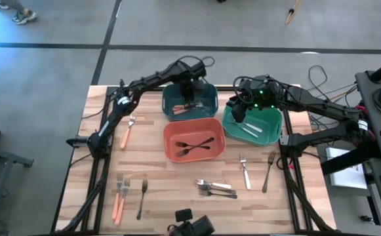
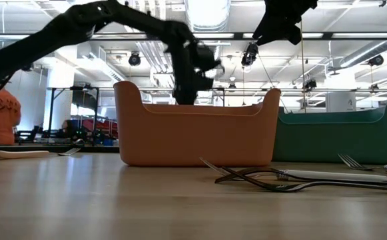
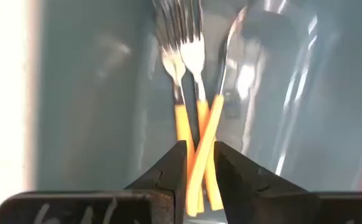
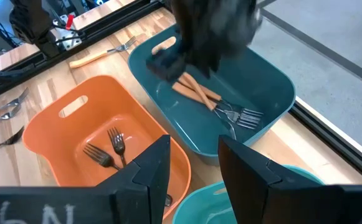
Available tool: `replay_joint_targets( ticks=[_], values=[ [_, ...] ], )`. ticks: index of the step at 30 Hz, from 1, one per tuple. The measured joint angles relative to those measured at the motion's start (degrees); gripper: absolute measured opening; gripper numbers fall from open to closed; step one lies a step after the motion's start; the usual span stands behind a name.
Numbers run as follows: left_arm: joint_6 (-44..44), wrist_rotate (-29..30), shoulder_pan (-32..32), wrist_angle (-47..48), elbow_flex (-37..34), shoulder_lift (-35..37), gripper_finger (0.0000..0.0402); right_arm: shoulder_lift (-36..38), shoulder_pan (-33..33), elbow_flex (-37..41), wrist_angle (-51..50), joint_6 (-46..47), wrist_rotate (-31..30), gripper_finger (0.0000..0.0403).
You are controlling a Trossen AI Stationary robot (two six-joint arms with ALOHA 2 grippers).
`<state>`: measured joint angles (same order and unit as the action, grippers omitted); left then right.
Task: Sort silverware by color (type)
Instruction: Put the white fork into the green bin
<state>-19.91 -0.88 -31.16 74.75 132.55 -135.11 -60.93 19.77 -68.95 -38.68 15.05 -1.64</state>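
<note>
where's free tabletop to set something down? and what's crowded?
Bare wood: between the orange-handled fork by the left edge and the orange bin, and along the right edge past the dark fork. Crowded: the near strip with the orange-handled cluster and black-and-white pile; the back row, where both grippers hang over the teal bin and green bin.

The table [image 1: 177, 177] is pale wood in planks, smooth with a slight sheen. The teal bin [image 4: 274, 87], the orange-red bin [image 2: 193, 133] and the green bin [image 1: 272, 131] look like moulded plastic, smooth and semi-glossy. Inside the teal bin, the orange-handled forks [image 3: 196, 124] have matt orange handles, probably plastic, and bright polished metal heads. The black forks [image 4: 109, 149] in the orange-red bin look dull and matt all over. The white-handled utensils [image 1: 216, 189] on the table have shiny metal heads. The left claw [image 3: 199, 168] has dark, matt fingers.
</note>
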Motion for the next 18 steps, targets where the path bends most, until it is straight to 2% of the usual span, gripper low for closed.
replay_joint_targets(
  ticks=[3,11,14,18],
  values=[
    [3.13,-0.39,0.37,-0.85,2.39,2.73,0.0059,0.00,0.00,0.00,0.00,-0.02,0.01,0.0125],
    [10.36,-3.01,1.65,-5.04,-4.00,15.83,0.0056,0.00,0.00,0.00,0.15,-1.55,0.08,0.0125],
    [11.82,-5.39,2.85,-7.81,-8.27,20.99,0.0056,0.00,0.00,0.00,0.52,-2.13,0.06,0.0125],
    [14.46,-10.08,4.81,-14.88,-18.51,29.11,0.0056,0.00,0.00,0.00,1.59,-2.64,0.07,0.0125]
  ],
)
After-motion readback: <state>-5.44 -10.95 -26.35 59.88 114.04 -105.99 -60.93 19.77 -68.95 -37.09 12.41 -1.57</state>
